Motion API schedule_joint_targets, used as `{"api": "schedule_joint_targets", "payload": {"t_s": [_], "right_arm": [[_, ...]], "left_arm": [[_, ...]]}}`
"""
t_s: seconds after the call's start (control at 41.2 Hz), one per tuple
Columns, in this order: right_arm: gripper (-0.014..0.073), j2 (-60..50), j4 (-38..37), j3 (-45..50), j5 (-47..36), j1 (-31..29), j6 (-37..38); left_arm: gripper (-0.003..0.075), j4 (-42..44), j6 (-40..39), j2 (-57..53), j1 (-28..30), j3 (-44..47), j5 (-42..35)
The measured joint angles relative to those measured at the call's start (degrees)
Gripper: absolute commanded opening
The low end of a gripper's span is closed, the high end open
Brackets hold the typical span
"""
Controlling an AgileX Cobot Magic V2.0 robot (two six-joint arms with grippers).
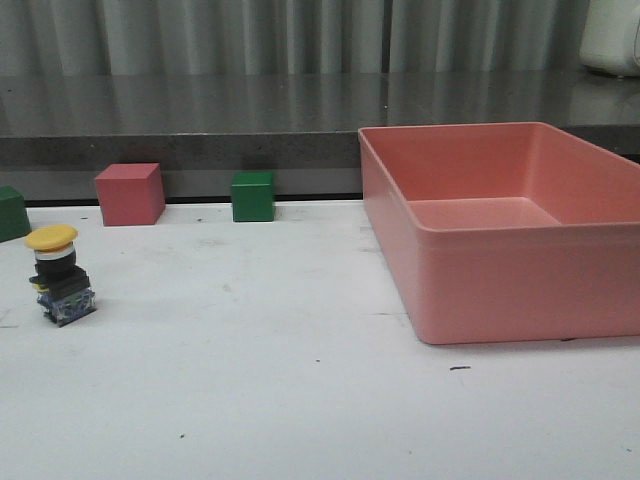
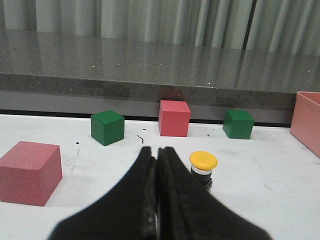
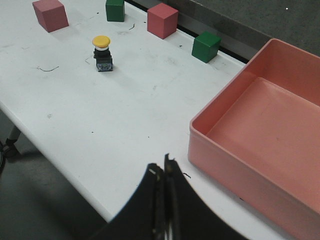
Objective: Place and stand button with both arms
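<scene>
A: Where's the button (image 1: 62, 275)?
B: Upright on the table (image 1: 300, 400), far left, around mid-depth.
A: Cubes?
B: In a row behind it along the back edge: one (image 1: 12, 212) at far left, one (image 1: 130, 194) next, one (image 1: 252, 196) toward centre.
A: Bin (image 1: 500, 230)?
B: On the table's right side, well apart from the button.

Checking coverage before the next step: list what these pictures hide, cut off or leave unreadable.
- Button: in the left wrist view its contact block is hidden behind the left end effector.
- Leftmost green cube: cut by the front view's left edge.
- Pink bin: right side cut by the frame in front and right wrist views.
- Neither arm appears in the front view.
</scene>
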Motion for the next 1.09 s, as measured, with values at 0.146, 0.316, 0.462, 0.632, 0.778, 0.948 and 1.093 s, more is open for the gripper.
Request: {"api": "schedule_joint_targets", "payload": {"t_s": [0.146,0.316,0.462,0.632,0.778,0.948,1.093], "right_arm": [[-0.0068,0.0,0.0,0.0,0.1,0.0,0.0],[-0.0068,0.0,0.0,0.0,0.2,0.0,0.0],[-0.0068,0.0,0.0,0.0,0.2,0.0,0.0],[-0.0068,0.0,0.0,0.0,0.2,0.0,0.0],[-0.0068,0.0,-0.1,0.0,0.2,0.0,0.0],[-0.0068,-3.1,-3.2,3.7,-2.4,-3.7,0.0],[-0.0068,-10.2,-2.2,14.6,-13.7,-12.4,0.0]], "left_arm": [[-0.002,0.0,0.0,0.0,0.0,0.0,-0.3],[-0.002,0.0,0.0,0.0,0.0,0.0,-0.3],[-0.002,0.0,0.0,0.0,0.0,0.0,-0.3],[-0.002,0.0,0.0,0.0,0.0,0.0,-0.3],[-0.002,0.0,0.0,0.0,0.0,0.0,-0.3],[-0.002,0.0,0.0,0.0,0.0,0.0,-0.3],[-0.002,0.0,0.0,0.0,0.0,0.0,-0.3]]}}
